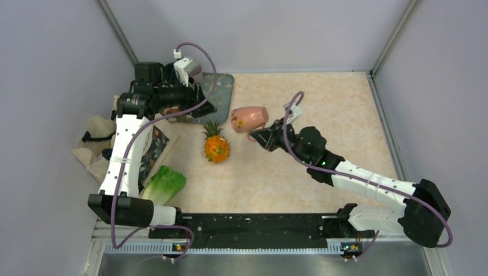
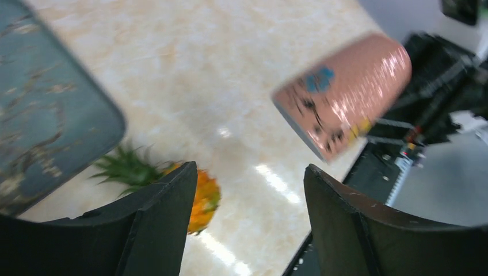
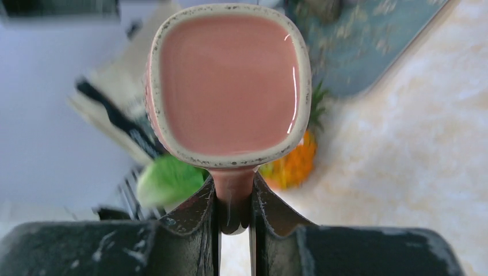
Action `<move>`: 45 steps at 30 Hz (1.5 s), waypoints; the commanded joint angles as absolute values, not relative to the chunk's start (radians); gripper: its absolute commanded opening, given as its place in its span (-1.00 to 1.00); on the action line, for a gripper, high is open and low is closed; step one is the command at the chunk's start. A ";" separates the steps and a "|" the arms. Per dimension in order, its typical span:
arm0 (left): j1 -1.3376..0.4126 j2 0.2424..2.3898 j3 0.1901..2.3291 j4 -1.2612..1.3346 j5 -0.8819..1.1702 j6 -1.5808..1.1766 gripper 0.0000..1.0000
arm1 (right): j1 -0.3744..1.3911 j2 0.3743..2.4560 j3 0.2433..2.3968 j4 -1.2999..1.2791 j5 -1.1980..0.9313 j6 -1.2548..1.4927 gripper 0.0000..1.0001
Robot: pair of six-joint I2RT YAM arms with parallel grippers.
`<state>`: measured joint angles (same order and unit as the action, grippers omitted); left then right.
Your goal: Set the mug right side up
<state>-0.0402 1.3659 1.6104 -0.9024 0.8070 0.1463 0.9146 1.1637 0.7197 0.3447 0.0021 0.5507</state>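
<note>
A pineapple (image 1: pixel 217 148) lies near the mug (image 1: pixel 249 119); tray (image 1: pixel 223 85) and lettuce (image 1: pixel 164 184) farther off.

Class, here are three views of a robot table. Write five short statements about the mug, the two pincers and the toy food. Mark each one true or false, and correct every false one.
1. The right pincer is shut on the mug, gripping its handle. True.
2. The left pincer is gripping the pineapple. False: its jaws stand open and hold nothing, and the pineapple lies on the table.
3. The mug stands upright on the table. False: it is held tilted over on its side.
4. The lettuce lies close to the left arm's base. True.
5. The pineapple sits on the teal mat. False: it lies on the bare table beside the mat.
</note>
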 commanded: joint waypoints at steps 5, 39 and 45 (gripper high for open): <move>-0.298 1.356 1.618 -0.789 0.953 -0.066 0.50 | 0.788 1.124 0.667 0.873 -0.043 0.782 -1.00; -0.363 1.607 1.748 -0.816 0.091 0.380 -1.00 | 0.765 1.272 0.693 0.584 -0.076 0.719 0.98; -0.241 1.883 1.907 -0.925 0.034 0.492 -1.00 | 0.765 1.211 0.673 0.471 -0.022 0.622 0.98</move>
